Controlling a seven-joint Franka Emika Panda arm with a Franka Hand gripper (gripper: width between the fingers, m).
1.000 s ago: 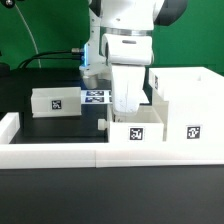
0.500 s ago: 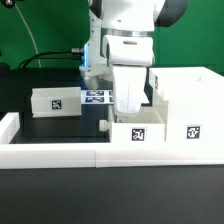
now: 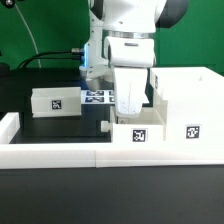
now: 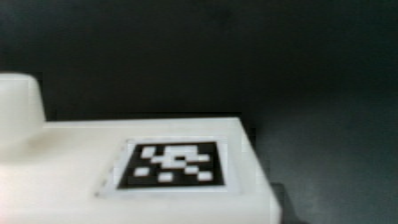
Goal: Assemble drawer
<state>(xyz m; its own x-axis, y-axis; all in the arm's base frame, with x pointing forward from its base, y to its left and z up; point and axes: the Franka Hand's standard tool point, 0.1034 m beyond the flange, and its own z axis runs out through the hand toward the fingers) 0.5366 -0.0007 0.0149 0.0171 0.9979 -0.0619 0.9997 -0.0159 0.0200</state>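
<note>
A small white tray (image 3: 136, 130) with a tag and a white knob (image 3: 106, 127) stands by the front wall, against the tall white case (image 3: 190, 100) on the exterior view's right. My gripper (image 3: 129, 108) reaches down into this tray from above; its fingertips are hidden behind the tray's wall, and the tray moves with it. A second tagged tray (image 3: 55, 101) sits apart on the exterior view's left. In the wrist view a white tagged face (image 4: 71, 150) of the drawer fills the near part, very close and blurred; no fingers show there.
The marker board (image 3: 97, 96) lies flat on the black table behind the gripper. A low white wall (image 3: 60, 152) edges the table's front, with a corner piece (image 3: 8, 124) at the exterior view's left. A cable runs at the back.
The gripper and the small tray have slid together slightly toward the exterior view's right, closer to the case. The other tray has not moved.
</note>
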